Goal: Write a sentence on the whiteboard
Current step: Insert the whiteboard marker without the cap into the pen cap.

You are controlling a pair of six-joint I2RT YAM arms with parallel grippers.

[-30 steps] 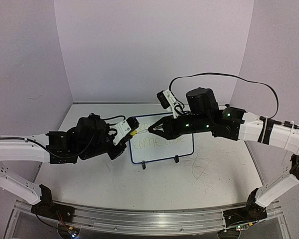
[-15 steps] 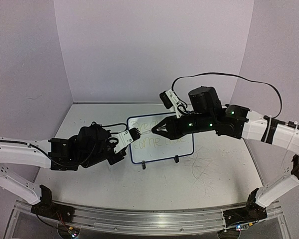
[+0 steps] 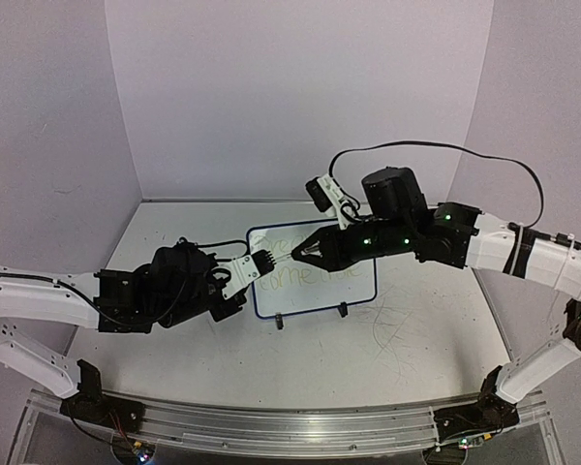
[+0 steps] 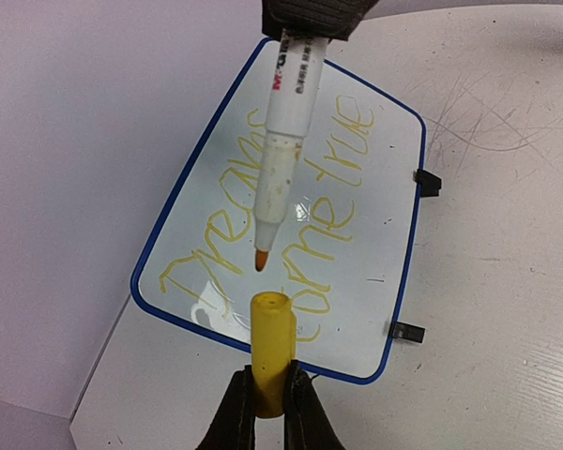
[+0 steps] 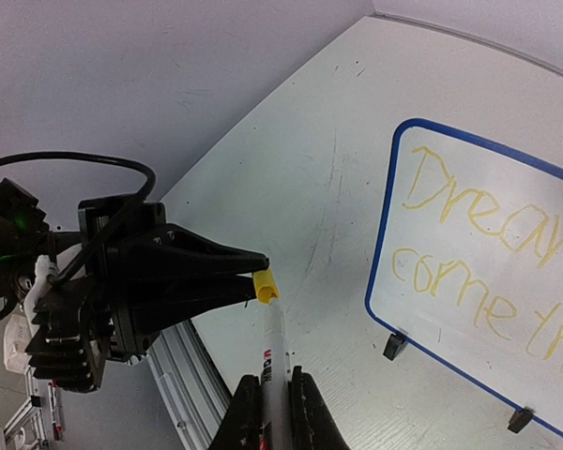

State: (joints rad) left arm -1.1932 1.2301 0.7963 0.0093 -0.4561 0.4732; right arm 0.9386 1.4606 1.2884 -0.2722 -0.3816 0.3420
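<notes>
Item: marker (image 4: 283,141), clamped in the right claw (image 5: 270,389), long axis lined up with the yellow cap (image 4: 272,342) pinched by the left claw (image 4: 270,389); tip just short of the cap's mouth (a small gap shows). Whiteboard (image 4: 357,319) lies beyond both, sentence (image 4: 319,234) apparently complete; capping looks next.

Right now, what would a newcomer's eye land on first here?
The yellow words "Dreams come true" filling the blue-rimmed whiteboard at the middle of the table. Over it, the right tool holds an uncapped marker, its tip aimed at the yellow cap pinched in the left tool, with a small gap between them.
</notes>
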